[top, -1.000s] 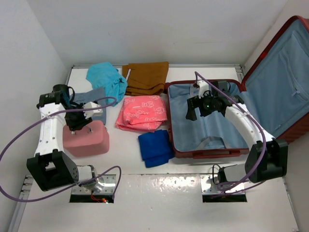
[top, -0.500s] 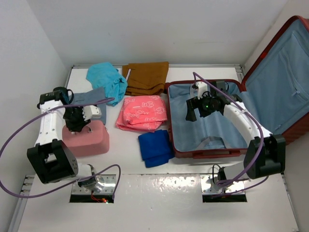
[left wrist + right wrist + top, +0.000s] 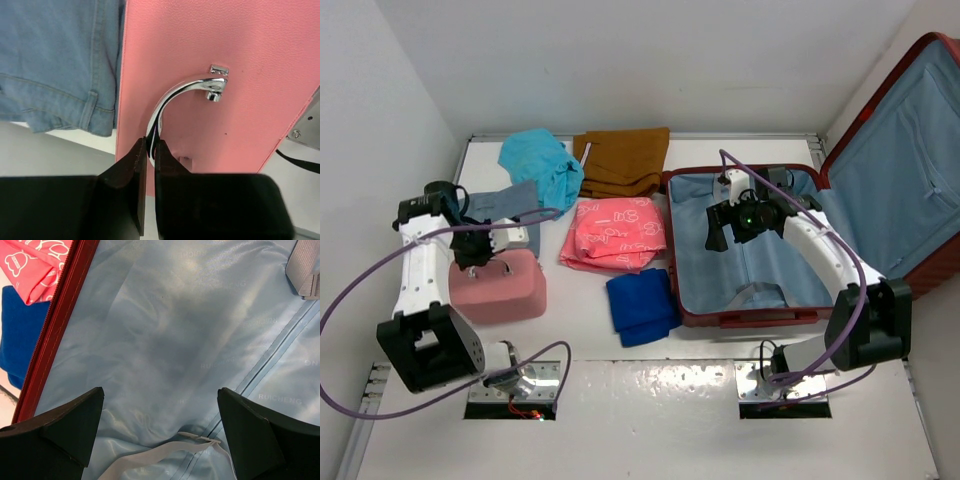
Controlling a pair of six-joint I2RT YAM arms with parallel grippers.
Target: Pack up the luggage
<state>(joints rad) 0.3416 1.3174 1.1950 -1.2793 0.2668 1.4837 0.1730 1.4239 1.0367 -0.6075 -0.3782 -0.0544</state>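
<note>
The red luggage (image 3: 705, 315) lies open at the right, its grey-blue lining (image 3: 165, 335) bare and its lid (image 3: 910, 140) leaning up on the right. My right gripper (image 3: 720, 228) hangs open and empty over the lining (image 3: 159, 405). My left gripper (image 3: 478, 258) is shut on the chrome handle (image 3: 172, 97) of the small pink case (image 3: 500, 285), which fills the left wrist view (image 3: 210, 45).
Folded clothes lie left of the luggage: blue jeans (image 3: 505, 200) behind the pink case, also in the left wrist view (image 3: 55, 55), a teal garment (image 3: 540, 160), a brown one (image 3: 625, 160), a pink printed one (image 3: 615, 232), a dark blue one (image 3: 640, 305). Walls close in behind and left.
My left gripper has settled onto the pink case's handle with small shifts. The right arm has hardly moved.
</note>
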